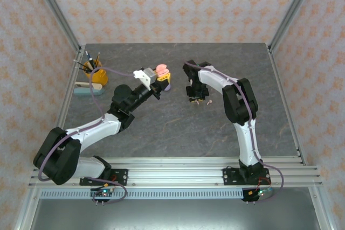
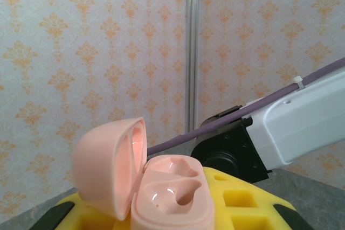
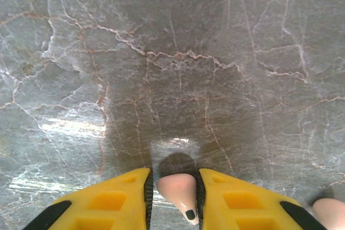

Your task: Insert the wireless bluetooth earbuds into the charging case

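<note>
At the bottom of the right wrist view, the right gripper (image 3: 173, 173) has its yellow fingers (image 3: 108, 203) narrowly open around one small salmon-pink stemmed earbud (image 3: 179, 188), over the grey marble table (image 3: 172, 52). A second pink earbud (image 3: 329, 211) lies in the lower right corner. In the lower middle of the left wrist view, the left gripper (image 2: 161, 211) is closed tight on the round pink plastic charging case (image 2: 170, 197), whose lid (image 2: 108, 168) stands open.

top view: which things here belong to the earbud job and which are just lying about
Job: pink case in left gripper; pink earbud between fingers of right gripper; second pink earbud on table.
Lying about: pen cup; small box beside it.
</note>
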Controlling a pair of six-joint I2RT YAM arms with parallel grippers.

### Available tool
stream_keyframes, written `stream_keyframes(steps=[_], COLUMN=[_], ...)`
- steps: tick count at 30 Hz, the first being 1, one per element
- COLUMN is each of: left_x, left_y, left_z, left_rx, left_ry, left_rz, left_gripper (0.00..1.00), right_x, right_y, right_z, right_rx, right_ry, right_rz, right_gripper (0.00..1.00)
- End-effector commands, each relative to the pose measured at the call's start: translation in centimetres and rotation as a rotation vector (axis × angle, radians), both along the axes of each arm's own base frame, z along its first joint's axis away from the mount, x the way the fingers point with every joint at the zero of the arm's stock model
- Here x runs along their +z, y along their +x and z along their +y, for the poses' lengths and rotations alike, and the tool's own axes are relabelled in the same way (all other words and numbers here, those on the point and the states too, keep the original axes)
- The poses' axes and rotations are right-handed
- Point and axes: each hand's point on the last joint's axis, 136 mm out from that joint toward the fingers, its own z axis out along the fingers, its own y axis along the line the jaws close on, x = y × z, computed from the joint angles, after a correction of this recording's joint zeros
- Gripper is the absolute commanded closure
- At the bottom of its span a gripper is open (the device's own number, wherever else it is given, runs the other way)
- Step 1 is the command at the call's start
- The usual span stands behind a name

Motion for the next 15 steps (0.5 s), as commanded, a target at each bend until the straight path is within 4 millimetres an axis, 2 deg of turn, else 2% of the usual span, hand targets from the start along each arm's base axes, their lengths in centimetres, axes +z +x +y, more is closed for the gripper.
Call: stream_keyframes(steps=[1, 7, 15], left_x=[2.0, 1.92, 1.88], left_y=[0.1, 0.17, 0.12], left_z=[0.28, 0.23, 0.22], left_rx=[0.002, 0.001, 0.0], left_ry=[-0.04, -0.04, -0.04], left_rz=[-0.042, -0.037, -0.034], left_gripper=[1.0, 1.0, 1.0], right_x=[-0.59, -0.73, -0.53], right_y=[-1.52, -2.09, -2.44], right_z=[-0.84, -0.82, -0.94], right_rx=[0.007, 0.005, 0.005], right_ry=[-0.036, -0.028, -0.022], right_rz=[0.05, 0.063, 0.065], right_gripper=[0.71, 0.71, 0.81])
